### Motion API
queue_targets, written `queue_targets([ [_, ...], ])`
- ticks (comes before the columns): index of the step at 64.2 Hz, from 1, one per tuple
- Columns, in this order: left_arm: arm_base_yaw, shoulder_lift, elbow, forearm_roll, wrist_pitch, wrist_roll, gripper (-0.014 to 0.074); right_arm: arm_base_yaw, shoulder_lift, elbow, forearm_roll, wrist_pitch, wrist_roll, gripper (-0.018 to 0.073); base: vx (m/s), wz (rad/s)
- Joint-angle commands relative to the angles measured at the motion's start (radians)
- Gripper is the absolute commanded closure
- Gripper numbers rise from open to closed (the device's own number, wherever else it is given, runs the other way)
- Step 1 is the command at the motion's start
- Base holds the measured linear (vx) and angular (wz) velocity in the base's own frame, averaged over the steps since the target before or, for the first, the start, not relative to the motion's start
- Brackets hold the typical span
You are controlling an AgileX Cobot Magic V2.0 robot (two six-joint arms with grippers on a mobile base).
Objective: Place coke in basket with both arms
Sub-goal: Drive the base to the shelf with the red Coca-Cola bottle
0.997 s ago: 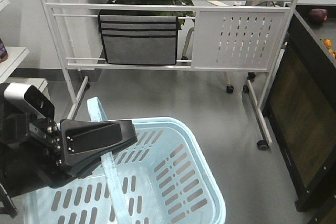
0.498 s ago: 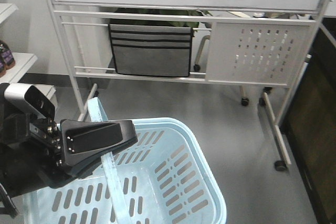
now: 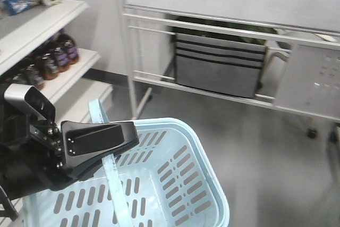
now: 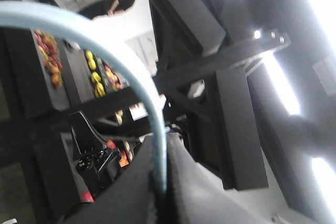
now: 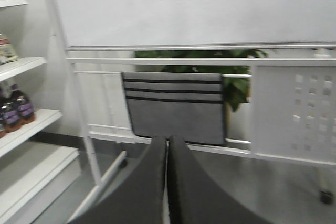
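Observation:
The pale blue basket [image 3: 183, 176] hangs low in the front view, and nothing shows inside the part I can see. Its flat handle [image 3: 112, 182] runs up between the black jaws of my left gripper [image 3: 109, 155], which is shut on it. In the left wrist view the handle [image 4: 126, 61] arcs overhead and drops into the pinch of that gripper [image 4: 160, 182]. My right gripper [image 5: 167, 148] is shut with nothing between its jaws, pointing at a whiteboard stand. The coke is out of view.
A white shelf unit [image 3: 50, 25] stands at the left, holding dark bottles with purple labels [image 3: 61, 54] and packets on top. Ahead is a wheeled whiteboard stand [image 3: 228, 27] with a grey fabric pocket [image 3: 218, 65], on grey floor [image 3: 265, 152].
The front view has swung left: the whiteboard stand slid to the right and the shelf with bottles came into sight. The left gripper and the basket keep the same place in the frame.

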Motion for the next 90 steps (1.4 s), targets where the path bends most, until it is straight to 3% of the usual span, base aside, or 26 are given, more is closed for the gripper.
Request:
queue_targets([
  [1, -0.006, -0.020, -0.025, -0.076, -0.221, 0.001, 0.0603, -0.006, -0.013, 0.008, -0.006, -0.070, -0.004, 0.0565, 0.19, 0.61],
  [90, -0.006, -0.020, -0.025, -0.076, -0.221, 0.001, 0.0603, -0.006, -0.013, 0.008, -0.006, -0.070, -0.004, 0.0565, 0.14, 0.54],
])
